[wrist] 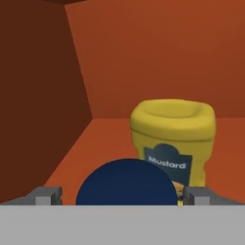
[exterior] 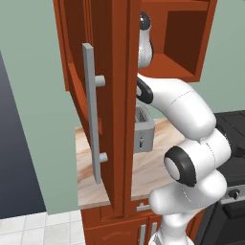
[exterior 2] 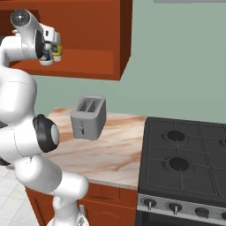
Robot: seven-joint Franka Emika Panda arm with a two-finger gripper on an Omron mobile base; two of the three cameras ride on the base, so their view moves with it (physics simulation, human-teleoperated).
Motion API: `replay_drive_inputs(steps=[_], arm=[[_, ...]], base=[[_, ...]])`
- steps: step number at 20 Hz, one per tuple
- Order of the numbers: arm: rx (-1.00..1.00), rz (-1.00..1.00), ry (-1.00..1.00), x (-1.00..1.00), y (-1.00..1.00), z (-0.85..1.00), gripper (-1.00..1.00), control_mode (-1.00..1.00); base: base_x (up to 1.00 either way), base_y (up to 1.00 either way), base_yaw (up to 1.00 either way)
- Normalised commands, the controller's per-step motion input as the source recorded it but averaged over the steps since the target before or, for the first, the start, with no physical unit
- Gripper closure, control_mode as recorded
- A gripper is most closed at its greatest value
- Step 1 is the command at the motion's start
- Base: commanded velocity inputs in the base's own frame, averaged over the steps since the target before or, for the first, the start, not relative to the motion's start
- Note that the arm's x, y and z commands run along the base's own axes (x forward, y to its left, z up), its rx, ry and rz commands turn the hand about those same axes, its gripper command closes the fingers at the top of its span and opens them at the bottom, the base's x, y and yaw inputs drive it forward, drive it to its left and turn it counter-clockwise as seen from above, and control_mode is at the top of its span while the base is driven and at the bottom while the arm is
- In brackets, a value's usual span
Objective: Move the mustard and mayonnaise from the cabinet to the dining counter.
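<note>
Cabinet (exterior: 119,110) wood takes up the upper left and centre of the left base view: reddish-brown, with an open door edge-on to us and a long grey bar handle (exterior: 92,112) running down it. In the right base view we see the same cabinet across the top of the frame, its open shelf at the upper left. Below it, in the lower half of both base views, lies a small beige marble countertop (exterior 2: 110,150) with brown veins, and a grey toaster (exterior 2: 89,117) stands on it near the middle left of the right base view. A dark stove (exterior 2: 185,163) fills the lower right of that view.

We see the white arm (exterior: 191,143) rise from the lower right of the left base view and reach up into the cabinet.

In the hand view the mustard (wrist: 172,143) sits right of centre on the red-brown shelf floor: a squat yellow squeeze bottle with a rounded, dished top and a dark blue label bearing the white word "Mustard". In front of it, at the bottom centre, we see the round dark blue lid of the mayonnaise (wrist: 125,183); it overlaps the bottle's lower left. The jar's body is hidden.

The gripper (wrist: 123,195) stands spread wide, its grey fingertips (wrist: 48,195) at either side of the blue lid, not pinching it.
</note>
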Motion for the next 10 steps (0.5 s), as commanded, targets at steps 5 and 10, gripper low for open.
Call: replay_drive_inputs(steps=[5, 10], arm=[[-0.02, 0.0, 0.0, 0.0, 0.0, -0.13, -1.0, -1.0], [-0.09, 0.0, 0.0, 0.0, 0.0, -0.14, -1.0, -1.0]], base=[[0.0, 0.0, 0.0], [0.0, 0.0, 0.0]])
